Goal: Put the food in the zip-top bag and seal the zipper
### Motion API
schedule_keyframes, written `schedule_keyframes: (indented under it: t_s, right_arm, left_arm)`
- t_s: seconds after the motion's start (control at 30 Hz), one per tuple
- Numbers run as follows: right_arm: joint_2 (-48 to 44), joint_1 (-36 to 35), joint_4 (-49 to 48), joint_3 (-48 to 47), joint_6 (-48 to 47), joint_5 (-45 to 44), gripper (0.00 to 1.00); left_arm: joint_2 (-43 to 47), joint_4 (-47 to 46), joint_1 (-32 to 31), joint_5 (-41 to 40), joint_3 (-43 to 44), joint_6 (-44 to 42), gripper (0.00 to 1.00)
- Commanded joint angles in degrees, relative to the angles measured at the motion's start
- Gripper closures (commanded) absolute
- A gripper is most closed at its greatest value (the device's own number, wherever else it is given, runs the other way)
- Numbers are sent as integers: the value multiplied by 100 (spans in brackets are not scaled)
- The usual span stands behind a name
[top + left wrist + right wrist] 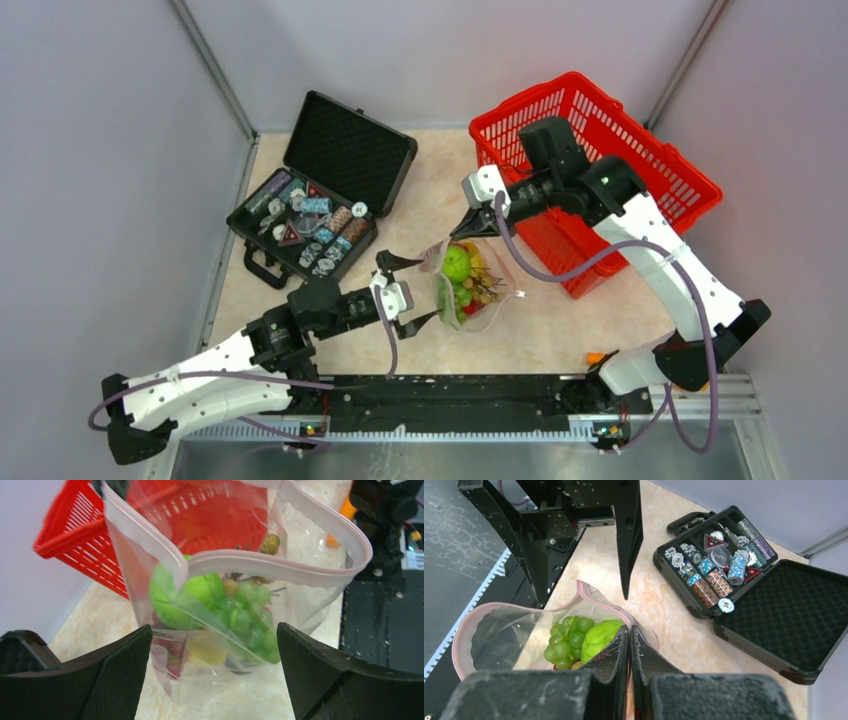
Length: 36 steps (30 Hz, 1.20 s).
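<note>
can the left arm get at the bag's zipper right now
Probably yes. The left gripper is open and faces the mouth of the zip-top bag, with the pink zipper just ahead and nothing between. The right gripper, shut on the rim, holds the bag up.

We see a beige, marble-patterned tabletop [560, 330] walled in by grey panels. At its far left an open black case [320, 195] sits on it, the tray full of poker chips and the foam-lined lid tilted back. At the far right stands a red plastic basket [600, 110]. Between them, nearer us, the zip-top bag [468, 285] hangs above the surface. A small orange object [595, 357] lies by the black mounting plate [450, 395] along the near edge.
</note>
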<state>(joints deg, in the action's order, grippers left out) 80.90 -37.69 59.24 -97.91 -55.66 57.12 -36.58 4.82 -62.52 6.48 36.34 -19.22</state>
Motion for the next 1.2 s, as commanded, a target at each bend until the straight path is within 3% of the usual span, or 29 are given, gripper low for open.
schedule_keyframes:
  t_s: [0.0, 0.23, 0.47, 0.73, 0.87, 0.93, 1.1, 1.13, 1.17]
  right_arm:
    - [4, 34, -403, -27, -37, 347, 100]
    - [139, 34, -644, 11, 110, 407, 100]
    - [223, 34, -716, 9, 161, 418, 100]
    - [300, 34, -737, 130, 163, 465, 100]
    - [302, 34, -953, 290, 341, 479, 100]
    - [251, 34, -1272, 470, 598, 386, 100]
    - [-12, 34, -2188, 957, 1217, 82, 100]
    - [-91, 34, -2410, 1059, 1371, -2, 98]
    - [-176, 34, -2753, 1202, 1631, -170, 90]
  left_arm:
    - [86, -1211, 1, -356, -90, -107, 8]
    - [-80, -1666, 2, -209, -210, -454, 19]
    - [-464, -1814, 1, -136, -182, -549, 42]
    - [-544, -2304, 0, -323, -250, -544, 60]
    - [-536, -2383, 2, -483, -238, -573, 79]
    - [-547, -2296, 3, -535, -211, -562, 98]
    - [-580, -2084, -2, -730, -212, -469, 100]
    - [-594, -2087, -3, -823, -219, -435, 100]
    - [-589, -2138, -3, -969, -226, -361, 100]
